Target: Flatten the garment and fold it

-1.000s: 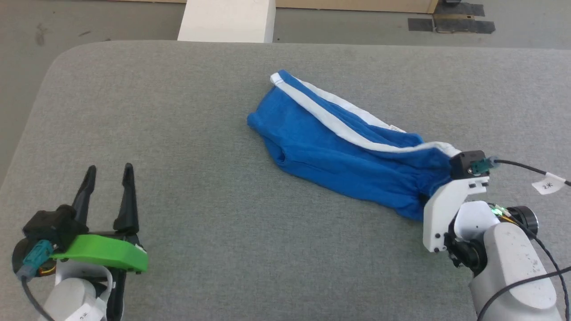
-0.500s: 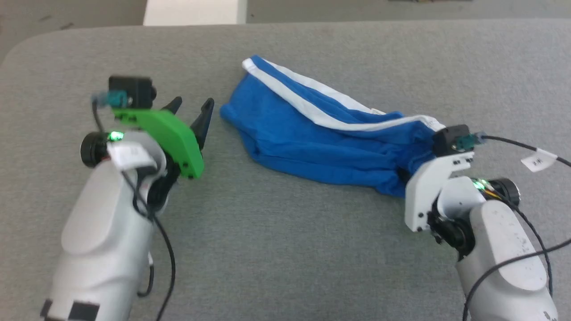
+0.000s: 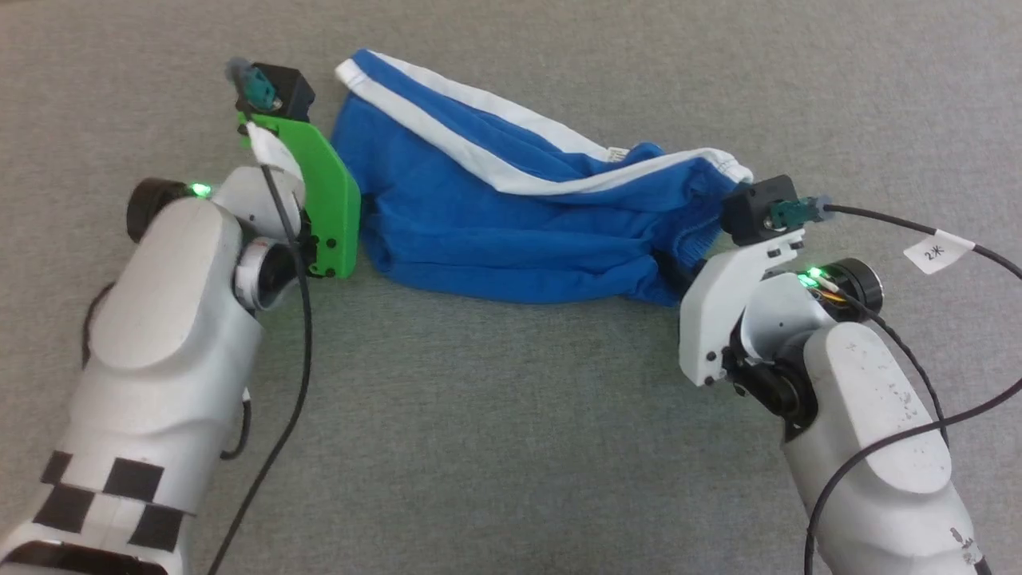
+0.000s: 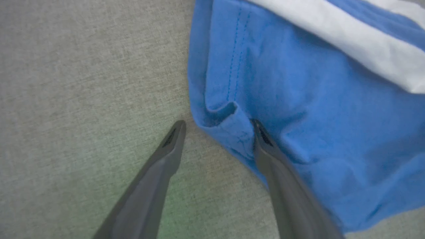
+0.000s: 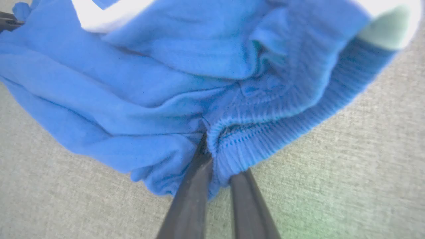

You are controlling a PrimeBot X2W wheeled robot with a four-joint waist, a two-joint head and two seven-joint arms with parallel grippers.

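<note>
The garment [image 3: 511,216] is laid with its long axis running from gripper to gripper. Its ribbed end is pinched in the right gripper [image 5: 217,166]. Its opposite corner is straddled by the left gripper [image 4: 217,122], spread wide and not yet clamped.

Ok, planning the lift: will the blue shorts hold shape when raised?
Probably not: the garment lies in soft creases, so it should sag between grips. Its ribbed waistband bunches in the right hand, so that hold likely won't slip.
</note>
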